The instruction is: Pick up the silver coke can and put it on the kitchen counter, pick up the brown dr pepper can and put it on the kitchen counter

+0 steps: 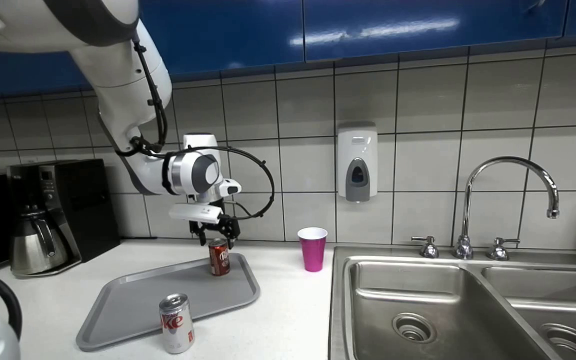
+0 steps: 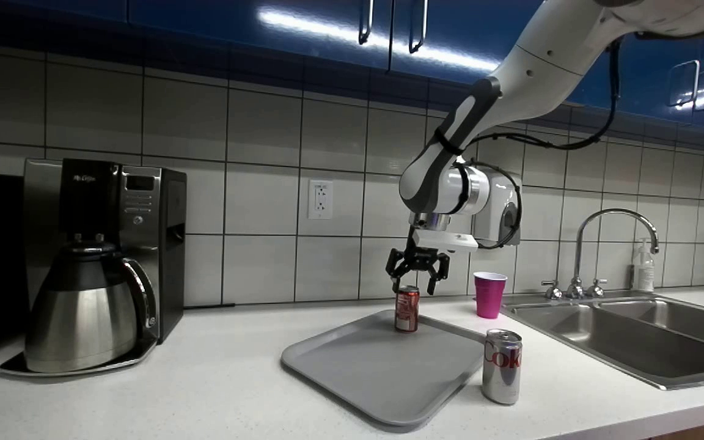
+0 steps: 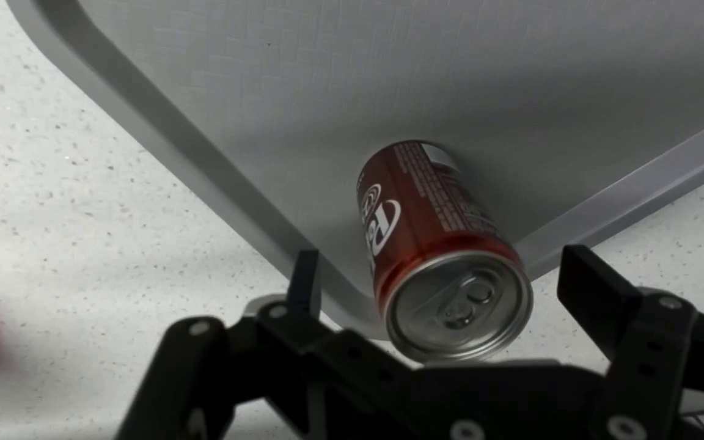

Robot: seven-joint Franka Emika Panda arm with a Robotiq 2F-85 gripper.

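The brown dr pepper can (image 1: 219, 261) stands upright at the back corner of the grey tray; it also shows in an exterior view (image 2: 407, 311) and in the wrist view (image 3: 431, 201). My gripper (image 1: 216, 243) is open, pointing down, with its fingers apart at about the height of the can's top. In the wrist view the fingers (image 3: 440, 269) lie on both sides of the can's silver top, with gaps on each side. The silver coke can (image 1: 176, 325) stands upright on the white kitchen counter (image 1: 278, 320), close beside the tray's edge (image 2: 502, 370). It is out of the wrist view.
The grey tray (image 1: 143, 300) lies flat on the counter. A pink cup (image 1: 313, 250) stands between the tray and the steel double sink (image 1: 408, 300). A coffee maker (image 2: 107, 263) stands at the far side. The tiled wall is close behind the gripper.
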